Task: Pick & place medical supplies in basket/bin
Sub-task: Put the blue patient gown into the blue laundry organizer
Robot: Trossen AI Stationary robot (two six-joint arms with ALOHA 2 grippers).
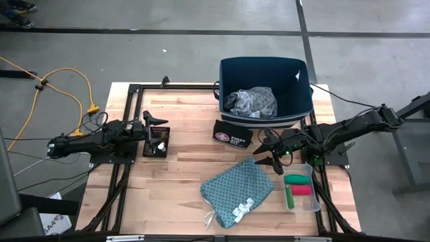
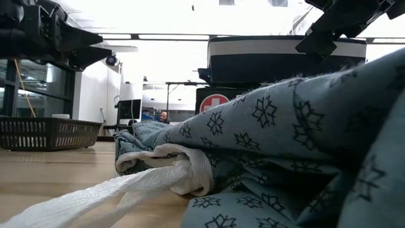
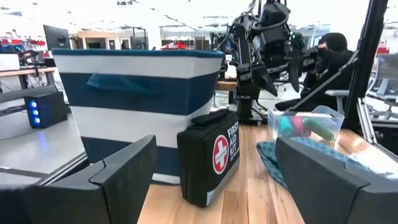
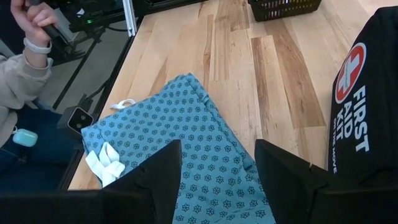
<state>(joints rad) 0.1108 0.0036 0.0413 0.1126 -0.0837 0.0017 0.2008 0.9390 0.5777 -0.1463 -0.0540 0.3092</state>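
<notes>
A teal patterned cloth with white ties [image 1: 238, 189] lies flat on the table's near middle; it fills the low view [image 2: 285, 139] and shows in the right wrist view [image 4: 186, 130]. A pale blue-grey cloth [image 1: 250, 102] lies inside the blue bin [image 1: 295, 101]. Green and red rolls [image 1: 299, 185] sit in a clear tray. My right gripper [image 1: 267, 152] [image 4: 217, 180] is open and hovers over the teal cloth's far right corner. My left gripper [image 1: 159, 129] [image 3: 211, 180] is open at the table's left, above a small black basket [image 1: 156, 144].
A black first-aid pouch [image 1: 232, 133] [image 3: 211, 155] stands against the bin's near wall. The clear tray [image 1: 314, 202] sits at the near right edge. A person's hand and sleeve [image 4: 25, 56] show beyond the table; another person [image 3: 329, 56] sits behind the right arm.
</notes>
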